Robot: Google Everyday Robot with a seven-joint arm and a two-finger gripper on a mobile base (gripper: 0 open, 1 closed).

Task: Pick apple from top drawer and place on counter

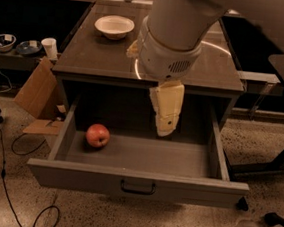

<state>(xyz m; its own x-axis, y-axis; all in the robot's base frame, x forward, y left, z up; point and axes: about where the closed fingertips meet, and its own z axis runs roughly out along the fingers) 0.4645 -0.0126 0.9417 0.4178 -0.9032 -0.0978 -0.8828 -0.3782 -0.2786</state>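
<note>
Hanging over the open top drawer (75, 177), the gripper (164, 128) was seen pointing downward from the bulky pale arm (175, 33). Its tip was held above the drawer floor, a little right of the middle and toward the back. Whether it was spread or closed could not be told from this view, and nothing was seen held in it.

The apple (97, 135) was found on the drawer floor, close to the left wall as viewed and roughly midway between back and front. From the gripper it lay off to the left, lower down and slightly nearer the drawer front, and the two were well apart with bare drawer floor between them. A sideways shift toward that left wall, followed by a descent, was judged to be what the coming move required. The nearness of the wall was judged likely to leave little room on that side of the fruit.

The apple was seen as small, round and red, with a paler orange tinge on part of its skin. No stem could be made out. No long axis was offered by so round a shape, so the approach angle was judged to matter little. The apple was clearly smaller than the white bowl (114, 26) set at the back left of the counter (97, 56), where it had not yet been placed.
</note>
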